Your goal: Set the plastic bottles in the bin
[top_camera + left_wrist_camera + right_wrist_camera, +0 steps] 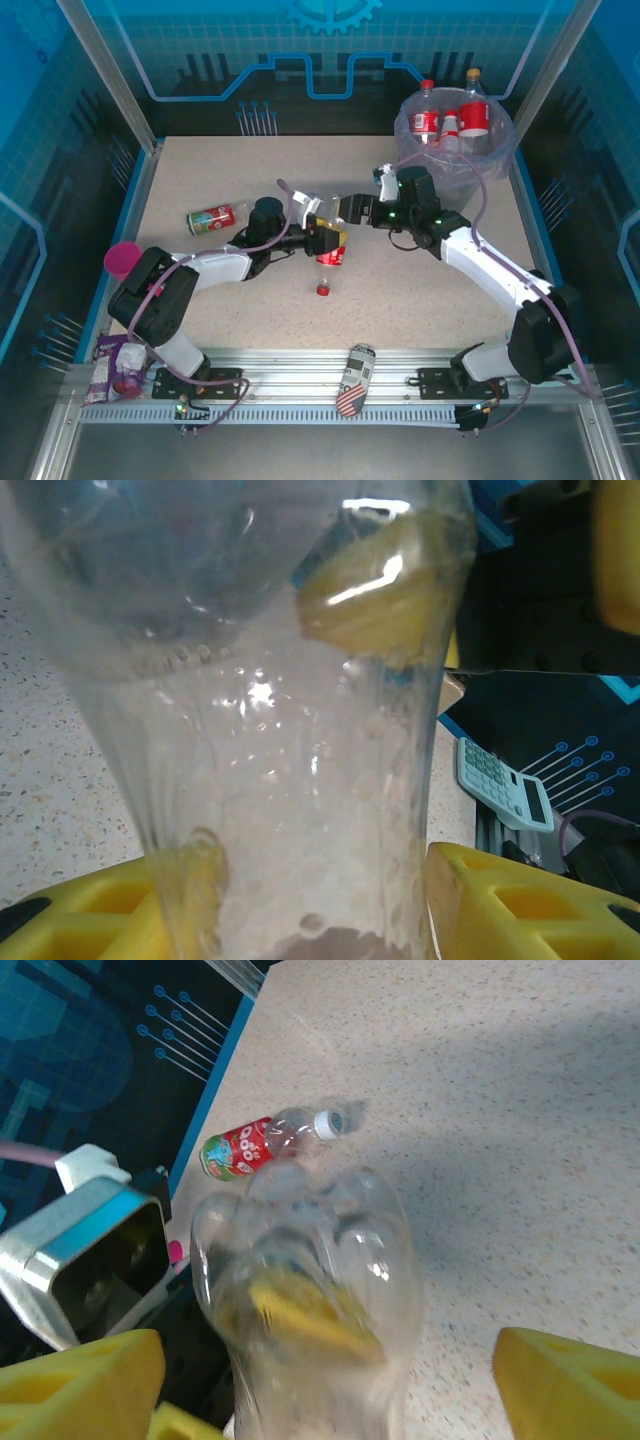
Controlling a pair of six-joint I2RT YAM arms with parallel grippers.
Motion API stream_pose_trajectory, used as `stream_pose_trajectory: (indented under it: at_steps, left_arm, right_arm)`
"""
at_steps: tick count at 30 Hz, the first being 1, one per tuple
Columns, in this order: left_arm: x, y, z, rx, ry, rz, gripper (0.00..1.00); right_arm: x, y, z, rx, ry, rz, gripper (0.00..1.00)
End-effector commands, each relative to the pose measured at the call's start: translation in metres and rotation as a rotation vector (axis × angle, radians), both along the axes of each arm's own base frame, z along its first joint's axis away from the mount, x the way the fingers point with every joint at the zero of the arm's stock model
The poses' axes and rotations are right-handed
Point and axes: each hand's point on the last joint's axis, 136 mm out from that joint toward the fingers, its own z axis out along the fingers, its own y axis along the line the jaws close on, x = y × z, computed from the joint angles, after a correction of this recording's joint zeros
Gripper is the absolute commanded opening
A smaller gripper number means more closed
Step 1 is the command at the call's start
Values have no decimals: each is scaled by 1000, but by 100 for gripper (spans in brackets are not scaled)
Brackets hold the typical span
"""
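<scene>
A clear plastic bottle [332, 252] with a red label hangs over the middle of the table, red cap [323, 290] toward the near edge. My left gripper [318, 240] is shut on its body; in the left wrist view the bottle [300, 760] sits squeezed between the yellow fingers [520, 905]. My right gripper [350, 210] stands open around the bottle's base [310, 1280], a clear gap showing on the right side of the bottle. Another red-labelled bottle [215, 217] [265, 1140] lies at the left. The bin [490, 160] at the back right holds three bottles [473, 108].
A stars-and-stripes can [355, 380] lies on the front rail. A pink cup [122, 258] sits at the left edge beside my left arm. Wrappers [110, 370] lie at the front left corner. A calculator [500, 780] shows beyond the table edge.
</scene>
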Motion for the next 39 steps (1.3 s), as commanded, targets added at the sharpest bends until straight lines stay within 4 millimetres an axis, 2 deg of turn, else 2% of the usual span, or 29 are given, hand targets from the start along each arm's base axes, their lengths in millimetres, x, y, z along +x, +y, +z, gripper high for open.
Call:
stream_pose_trajectory:
  at_steps: [1, 8, 11, 15, 16, 18, 20, 21, 22, 25, 27, 33, 38, 39]
  left_arm:
    - [-5, -7, 32, -31, -86, -39, 54]
    - [-6, -10, 41, -36, -119, -40, 54]
    - [-5, -11, 42, -37, -120, -36, 54]
    - [-3, -9, 48, -39, -124, -19, 55]
    - [-2, -9, 48, -38, -121, -11, 57]
    - [-3, -6, 54, -39, -128, 4, 68]
    - [-3, -2, 59, -36, -134, 29, 88]
    - [-3, 0, 62, -32, -134, 44, 97]
    - [-4, 4, 64, -27, -133, 64, 99]
    - [-6, 20, 68, 15, -108, 145, 99]
    - [-7, 34, 63, 81, -67, 211, 99]
    - [-15, 84, 35, 285, 85, 425, 99]
    - [-24, 111, 19, 340, 189, 510, 99]
    - [-26, 114, 17, 346, 202, 519, 99]
  right_arm:
    - [4, 23, 23, 78, -54, 64, 80]
    - [9, 35, 17, 102, -30, 90, 74]
    - [10, 37, 17, 107, -21, 96, 59]
    - [9, 33, 22, 86, -37, 90, 51]
    - [8, 32, 24, 81, -43, 89, 50]
    - [9, 30, 33, 74, -69, 85, 50]
    - [11, 27, 42, 66, -94, 82, 50]
    - [13, 24, 50, 61, -114, 79, 49]
    - [16, 20, 58, 53, -136, 72, 49]
    - [25, 0, 91, -4, -231, 29, 48]
    - [30, -18, 117, -58, -303, -10, 47]
    - [50, -79, 211, -259, -528, -148, 46]
    - [57, -135, 284, -421, -711, -346, 44]
    - [59, -146, 294, -450, -734, -388, 43]
